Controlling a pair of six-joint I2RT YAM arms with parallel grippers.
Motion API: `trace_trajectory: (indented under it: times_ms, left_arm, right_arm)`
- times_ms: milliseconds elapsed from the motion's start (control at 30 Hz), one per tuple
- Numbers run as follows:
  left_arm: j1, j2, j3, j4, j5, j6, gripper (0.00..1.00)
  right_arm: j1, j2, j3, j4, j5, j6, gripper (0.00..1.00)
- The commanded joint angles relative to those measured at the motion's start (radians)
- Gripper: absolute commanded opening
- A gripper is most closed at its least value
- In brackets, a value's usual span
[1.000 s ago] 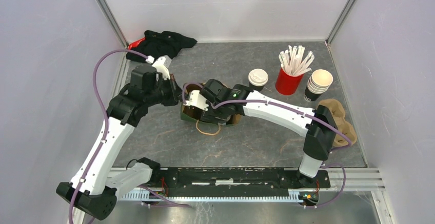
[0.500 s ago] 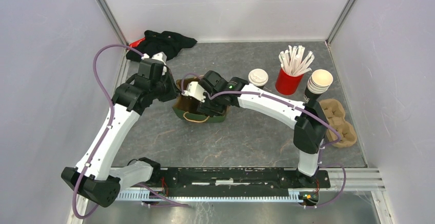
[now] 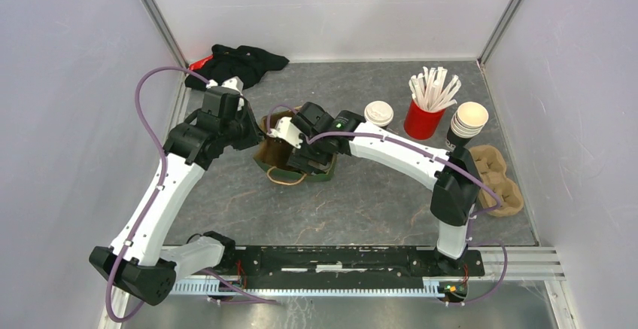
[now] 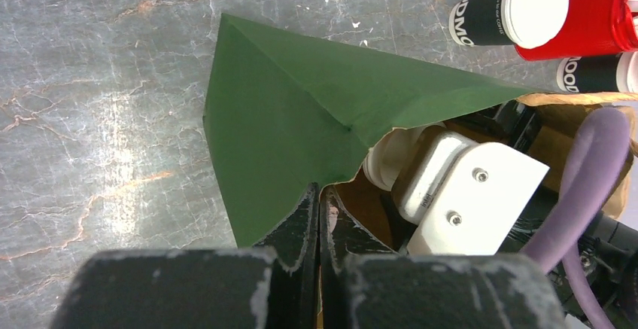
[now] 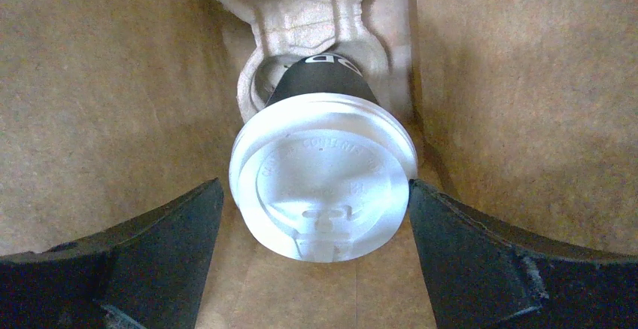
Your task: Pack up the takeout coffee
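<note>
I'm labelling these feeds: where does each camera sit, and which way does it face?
Top external: above, behind the bases, looking down at the table; both arms show.
Left wrist: on the left arm, looking down at the green bag; left claw, shut, pinches its rim.
Right wrist: inside the bag, facing a lidded cup; right claw, open, flanks it.
Shared: top and left wrist show the red cup.

From above, the right tool (image 5: 314, 187) and the takeout coffee (image 5: 322, 118) between its fingers sit hidden inside the paper bag (image 3: 268, 154), under the wrist. In the right wrist view the lid (image 5: 323, 193) covers most of that cup's dark wall, and the pulp carrier (image 5: 301, 5) runs off the top edge. In the left wrist view the right edge cuts the red cup (image 4: 594, 20) and the cup stack (image 4: 594, 73).
</note>
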Motion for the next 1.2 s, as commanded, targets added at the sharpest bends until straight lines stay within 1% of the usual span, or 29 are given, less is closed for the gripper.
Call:
trace_trajectory:
  times_ms: [0,267,500,700,733,933,1167]
  left_arm:
    - [-0.003,-0.001,0.004,-0.019,0.015,-0.043,0.02]
    - [-0.003,0.004,0.015,-0.044,0.029,-0.052,0.02]
    - [-0.004,0.017,0.041,-0.063,0.031,-0.059,0.02]
    - [-0.004,0.026,0.054,-0.066,0.033,-0.064,0.02]
    - [-0.004,0.022,0.050,-0.058,0.057,-0.064,0.02]
    - [-0.002,0.025,0.048,-0.053,0.059,-0.063,0.02]
    - [-0.004,0.041,0.058,-0.069,0.040,-0.072,0.02]
  right_arm:
    - [0.017,-0.020,0.069,-0.075,0.030,0.048,0.98]
    - [0.035,-0.056,0.058,-0.075,0.018,0.074,0.98]
    - [0.063,-0.079,0.076,-0.090,0.089,0.073,0.98]
    - [0.090,-0.070,0.090,-0.118,0.182,0.078,0.98]
    - [0.095,-0.076,0.085,-0.110,0.190,0.085,0.98]
    - [0.119,-0.098,0.137,-0.097,0.150,0.121,0.98]
    - [0.119,-0.144,0.131,-0.088,0.087,0.123,0.98]
